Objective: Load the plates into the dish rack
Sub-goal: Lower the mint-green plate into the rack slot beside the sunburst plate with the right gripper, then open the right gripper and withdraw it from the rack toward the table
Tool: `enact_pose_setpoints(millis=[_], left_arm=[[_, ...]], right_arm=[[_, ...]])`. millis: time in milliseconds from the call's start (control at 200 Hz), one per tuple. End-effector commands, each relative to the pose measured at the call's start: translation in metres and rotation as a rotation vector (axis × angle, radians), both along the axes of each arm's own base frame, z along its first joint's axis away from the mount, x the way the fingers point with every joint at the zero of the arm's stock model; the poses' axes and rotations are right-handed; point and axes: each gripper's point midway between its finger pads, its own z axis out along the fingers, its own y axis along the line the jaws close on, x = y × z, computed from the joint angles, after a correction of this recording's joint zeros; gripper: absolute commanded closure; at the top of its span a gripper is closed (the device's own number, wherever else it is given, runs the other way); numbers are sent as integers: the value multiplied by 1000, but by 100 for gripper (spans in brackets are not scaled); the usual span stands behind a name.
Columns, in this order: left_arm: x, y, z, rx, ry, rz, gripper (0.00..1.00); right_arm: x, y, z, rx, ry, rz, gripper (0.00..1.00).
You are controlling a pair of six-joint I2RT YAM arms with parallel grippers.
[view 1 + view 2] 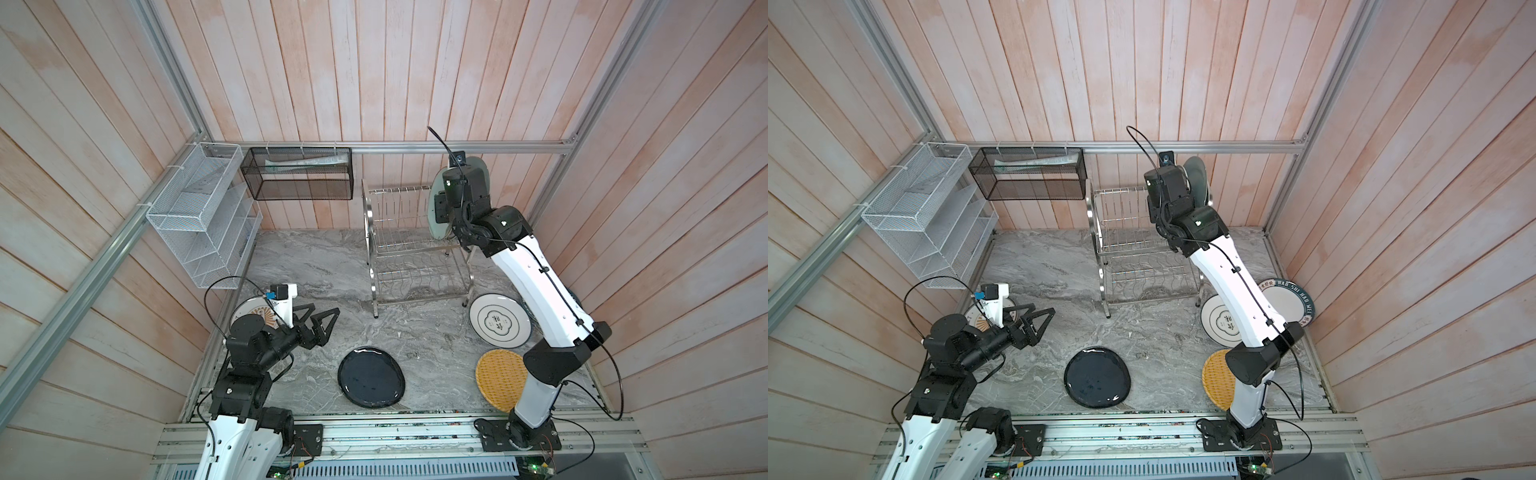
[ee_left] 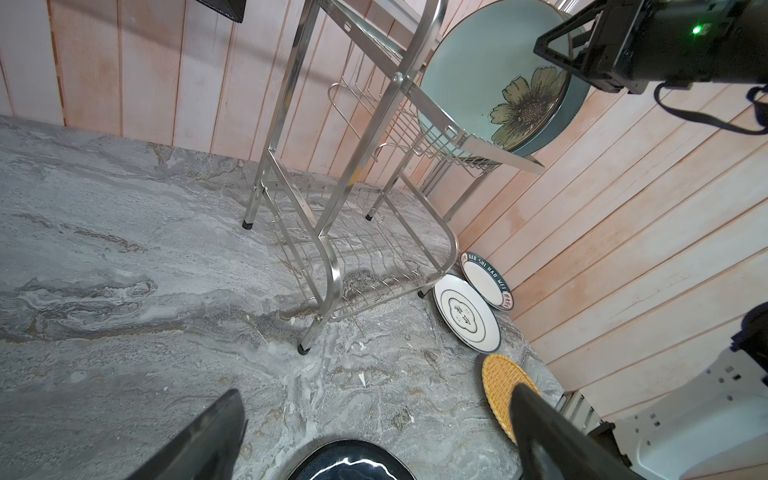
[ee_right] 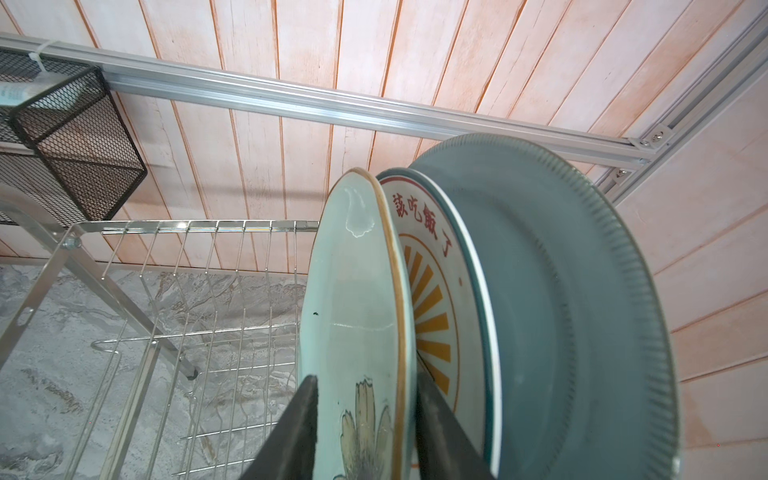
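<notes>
Atop rack (image 1: 367,224), right gripper (image 3: 365,370) astride flowered plate (image 3: 353,291), grip unclear, left gripper (image 1: 323,308) wide, empty

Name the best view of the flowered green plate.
Left wrist: the flowered green plate faces it, flower plain. Right wrist sees it edge-on; in a top view, only a sliver beside the right arm.

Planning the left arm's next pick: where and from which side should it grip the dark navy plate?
The raised rim of the dark navy plate, on the edge nearest the open left gripper, probably coming in low from that side with one finger over the lip, one under. It lies flat on the counter, so only the rim offers a pinch.
</notes>
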Motion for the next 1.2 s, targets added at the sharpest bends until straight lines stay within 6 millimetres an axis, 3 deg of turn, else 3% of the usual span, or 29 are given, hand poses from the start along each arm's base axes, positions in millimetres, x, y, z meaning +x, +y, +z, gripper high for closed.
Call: enact_pose_setpoints(millis=[0, 595, 720, 880, 1035, 1195], left_arm=[[0, -2, 0, -4, -11, -15, 0], [3, -1, -5, -1, 8, -6, 0], [5, 0, -7, 0, 19, 1, 0], [8, 2, -11, 3, 44, 22, 0], [11, 6, -18, 11, 80, 91, 0], [17, 25, -49, -74, 260, 262, 0]], right_arm=[[-4, -1, 3, 10, -4, 11, 60], [-28, -4, 40, 96, -65, 86, 40], [-42, -3, 50, 113, -88, 106, 35], [-74, 0, 58, 171, -144, 184, 25], [-109, -10, 41, 258, -164, 264, 14], [-137, -8, 10, 322, -148, 352, 8]])
